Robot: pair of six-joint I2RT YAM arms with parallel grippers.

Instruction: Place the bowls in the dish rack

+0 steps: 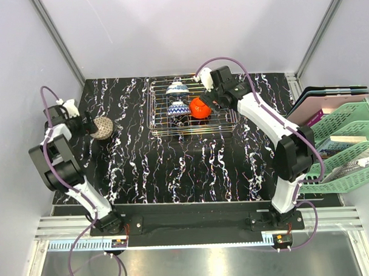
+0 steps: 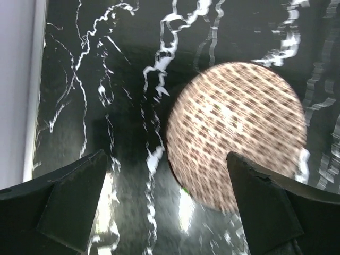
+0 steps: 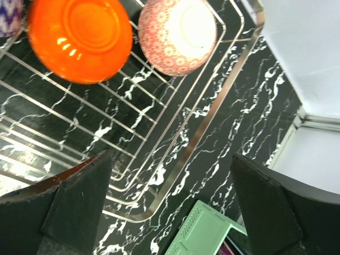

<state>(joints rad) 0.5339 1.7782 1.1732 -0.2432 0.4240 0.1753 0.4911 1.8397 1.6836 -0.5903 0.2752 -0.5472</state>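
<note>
Brown-speckled bowl (image 2: 236,133) just ahead of left claw (image 2: 166,155), claw spread wide, holding nothing

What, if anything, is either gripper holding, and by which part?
Nothing. The left gripper stands open over the brown-patterned round bowl; the right gripper stands open over the silvery wire dish rack.

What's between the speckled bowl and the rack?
Nothing. In the top view, only bare marbled table lies between the speckled bowl and the rack.
</note>
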